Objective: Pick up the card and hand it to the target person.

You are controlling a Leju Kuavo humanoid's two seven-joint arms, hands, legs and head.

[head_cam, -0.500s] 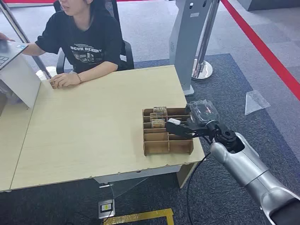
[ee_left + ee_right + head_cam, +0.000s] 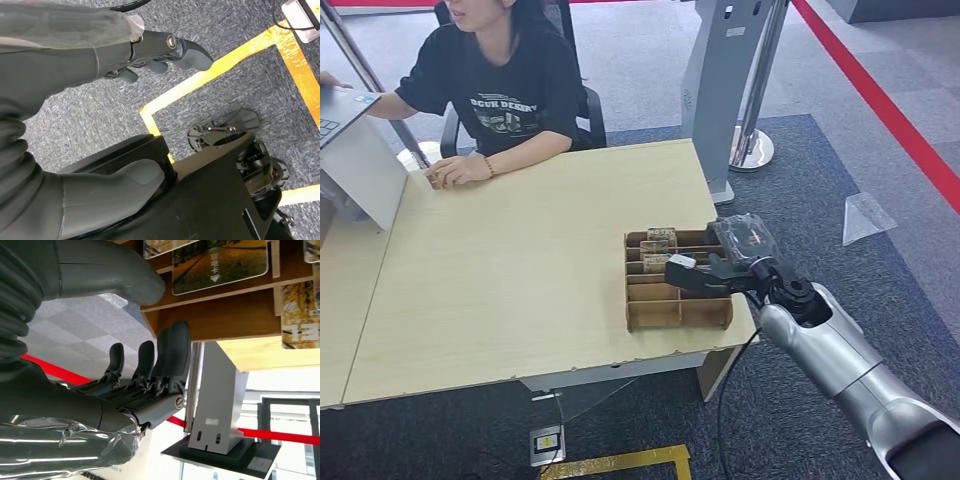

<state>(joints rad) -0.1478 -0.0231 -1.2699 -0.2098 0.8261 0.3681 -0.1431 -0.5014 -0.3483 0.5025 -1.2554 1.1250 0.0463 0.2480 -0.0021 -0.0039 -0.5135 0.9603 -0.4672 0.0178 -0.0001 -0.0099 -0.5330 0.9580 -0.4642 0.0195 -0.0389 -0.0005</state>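
Two hands to account for, nearest first: the left hand (image 2: 113, 65) hangs down by the robot's side over grey carpet with a yellow tape line (image 2: 226, 60) on it, fingers loosely apart, nothing in it. The right hand (image 2: 709, 272) reaches out over the cardboard organizer (image 2: 675, 305) at the near right corner of the table (image 2: 509, 270), fingers apart and gripping nothing; the wrist view has the thumb (image 2: 113, 282) on one side and the dark fingers (image 2: 166, 357) on the other with a clear gap. The card (image 2: 220, 265) sits upright in one of the far slots, a yellowish printed face, a couple of others slotted beside it. My guess is it's thin, light, stiff and a bit slick, so pinch the exposed top edge between thumb and finger and lift straight out; the slot walls leave little room. The tabletop is pale wood, smooth. Further back the person (image 2: 501, 90) sits at the far left of the table, forearm resting on it, next to a laptop (image 2: 339, 110). Behind are a grey kiosk stand (image 2: 720, 90) and a red barrier belt (image 2: 878, 100).
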